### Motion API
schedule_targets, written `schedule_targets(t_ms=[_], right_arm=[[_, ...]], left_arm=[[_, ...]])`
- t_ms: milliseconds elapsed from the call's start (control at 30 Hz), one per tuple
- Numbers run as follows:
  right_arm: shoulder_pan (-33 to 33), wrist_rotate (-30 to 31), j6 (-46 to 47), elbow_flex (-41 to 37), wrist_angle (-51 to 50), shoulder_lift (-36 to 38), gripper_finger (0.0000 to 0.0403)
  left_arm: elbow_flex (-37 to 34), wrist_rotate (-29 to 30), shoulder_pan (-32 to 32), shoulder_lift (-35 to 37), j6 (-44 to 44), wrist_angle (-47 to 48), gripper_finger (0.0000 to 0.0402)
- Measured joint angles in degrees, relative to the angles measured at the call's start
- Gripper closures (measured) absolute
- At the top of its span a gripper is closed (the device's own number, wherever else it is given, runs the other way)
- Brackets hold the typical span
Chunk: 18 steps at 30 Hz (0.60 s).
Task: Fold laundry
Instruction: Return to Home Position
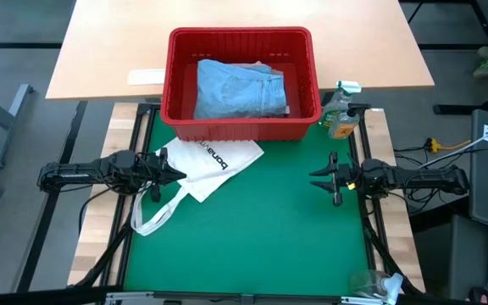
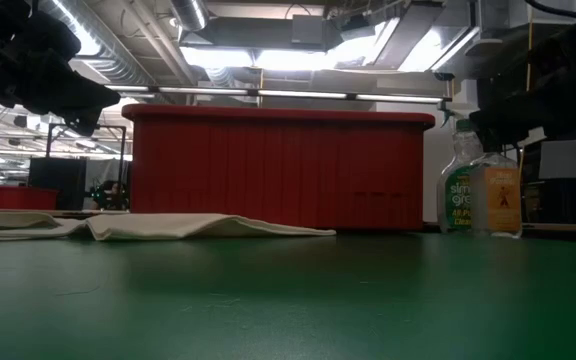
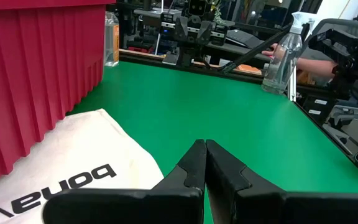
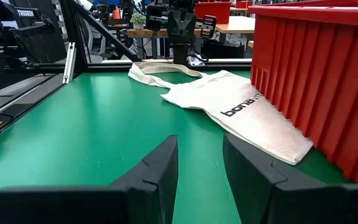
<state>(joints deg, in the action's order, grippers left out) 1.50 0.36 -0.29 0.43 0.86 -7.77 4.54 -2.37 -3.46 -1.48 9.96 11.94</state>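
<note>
The left gripper [image 1: 176, 174] has its two fingers [image 3: 191, 163] pressed together with nothing between them, and it hovers above the edge of the white tote bag [image 1: 214, 161], tips pointing toward the middle of the table. The right gripper [image 1: 316, 180] faces it from the opposite side, well apart from it. Its fingers [image 4: 163, 163] stand a moderate gap apart and are empty, held above bare green mat [image 1: 261, 233]. The tote bag lies flat on the mat with its black lettering up and its handles trailing toward the left arm, and its far edge lies just beside the front wall of the red plastic basket [image 1: 240, 129]. The basket stands at the far edge of the mat, between the two arms' sides. Inside it lie the folded light blue denim jeans [image 1: 240, 89], a neat rectangle filling most of the floor, with a little paler fabric showing along their far edge; whether other garments lie under them cannot be told. Just beside the basket's right-hand corner stand two bottles, touching or nearly so: a spray bottle with a green label [image 2: 458, 190] and an amber bottle [image 2: 501, 195]. A clear spray bottle [image 1: 375, 284] is at the near right corner of the mat. Beyond the basket is a light wooden tabletop [image 1: 117, 42].
</note>
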Motion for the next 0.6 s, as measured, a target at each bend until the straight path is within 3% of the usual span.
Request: schedule_targets(t_ms=[133,333,600], right_arm=[[0.0,0.0,0.0,0.0,0.0,0.0,0.0276],[0.0,0.0,0.0,0.0,0.0,0.0,0.0276],[0.0,0.0,0.0,0.0,0.0,0.0,0.0276]], left_arm=[[0.0,0.4,0.0,0.0,0.1,0.1,0.0401],[-0.1,7.1,-1.9,0.0,0.0,0.0,0.0401],[-0.1,7.6,-3.6,0.0,0.0,0.0,0.0401]])
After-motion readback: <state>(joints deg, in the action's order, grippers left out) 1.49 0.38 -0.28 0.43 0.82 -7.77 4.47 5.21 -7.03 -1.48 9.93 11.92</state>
